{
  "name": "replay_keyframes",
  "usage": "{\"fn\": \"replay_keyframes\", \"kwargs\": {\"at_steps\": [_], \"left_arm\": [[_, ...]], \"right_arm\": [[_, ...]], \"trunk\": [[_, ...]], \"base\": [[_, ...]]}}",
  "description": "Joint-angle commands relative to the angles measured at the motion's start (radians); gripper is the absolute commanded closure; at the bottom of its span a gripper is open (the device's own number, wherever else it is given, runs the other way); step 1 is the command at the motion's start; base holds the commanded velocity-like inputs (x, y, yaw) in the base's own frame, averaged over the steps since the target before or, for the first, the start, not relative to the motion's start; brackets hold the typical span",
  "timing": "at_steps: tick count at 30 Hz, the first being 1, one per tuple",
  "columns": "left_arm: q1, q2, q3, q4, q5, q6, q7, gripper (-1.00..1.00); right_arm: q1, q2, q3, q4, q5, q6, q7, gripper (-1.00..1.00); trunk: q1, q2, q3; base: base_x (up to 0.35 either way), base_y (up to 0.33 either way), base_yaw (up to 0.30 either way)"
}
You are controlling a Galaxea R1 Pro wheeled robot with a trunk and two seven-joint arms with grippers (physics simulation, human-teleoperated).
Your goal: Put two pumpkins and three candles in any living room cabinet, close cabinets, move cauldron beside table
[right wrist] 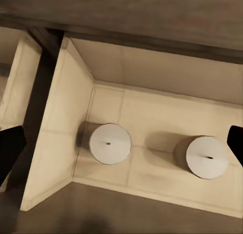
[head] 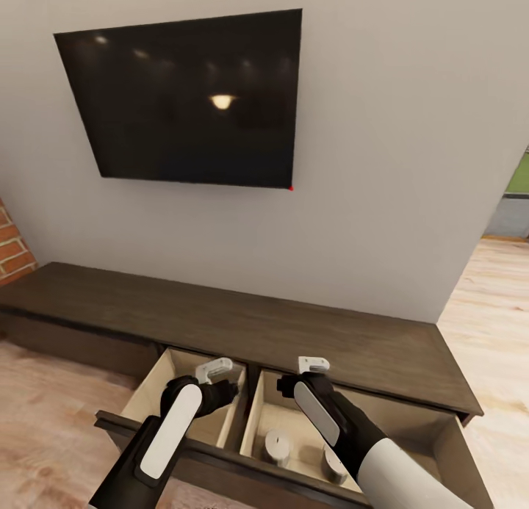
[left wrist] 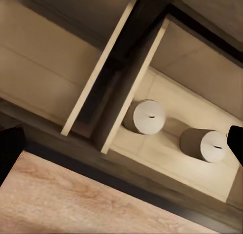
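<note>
Both arms angled fwd/down over open cabinet (head: 308, 340) drawers, left claw (head: 214, 369) & right claw (head: 314, 363) spread wide, empty; two matte cylindrical candles (right wrist: 110, 143) upright in beige right drawer.

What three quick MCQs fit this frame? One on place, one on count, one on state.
1. Where do the pale grey-white cylinder candles stand?
A. on the cabinet top
B. in the open drawer under the right gripper
C. on the floor

2. How many candles show in that pale beige drawer?
A. one
B. two
C. four

3. The long dark-brown wood cabinet has:
A. all drawers closed
B. two drawers pulled open
C. no drawers

Key: 1 B, both stand on the drawer floor below the right gripper; 2 B, a second candle stands beside the first; 3 B, two open drawers lie below the left gripper and the right one.
</note>
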Motion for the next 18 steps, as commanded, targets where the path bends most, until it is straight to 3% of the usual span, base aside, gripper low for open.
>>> {"fn": "replay_keyframes", "kwargs": {"at_steps": [1, 6, 13, 18], "left_arm": [[-0.001, 0.0, -0.001, -0.001, 0.01, 0.001, 0.01, -1.0], [-0.001, 0.001, 0.0, 0.0, 0.01, 0.001, 0.01, -1.0], [-0.001, 0.006, 0.007, 0.003, 0.006, 0.001, 0.01, -1.0], [-0.001, 0.017, 0.102, 0.008, 0.005, 0.006, 0.007, -1.0]], "right_arm": [[-0.001, -0.001, 0.003, -0.002, -0.009, 0.001, -0.009, -1.0], [-0.001, -0.001, 0.003, -0.002, -0.009, 0.001, -0.009, -1.0], [-0.001, -0.001, 0.003, -0.002, -0.009, 0.001, -0.009, -1.0], [-0.001, -0.001, 0.003, -0.002, -0.009, 0.001, -0.009, -1.0]], "trunk": [[0.0, 0.0, -0.001], [0.0, 0.0, 0.002], [0.0, 0.0, 0.005], [0.0, 0.0, 0.007]], "base": [[0.0, 0.0, 0.279], [0.0, 0.06, 0.278], [0.0, 0.262, 0.278], [0.0, 0.291, 0.278]]}}
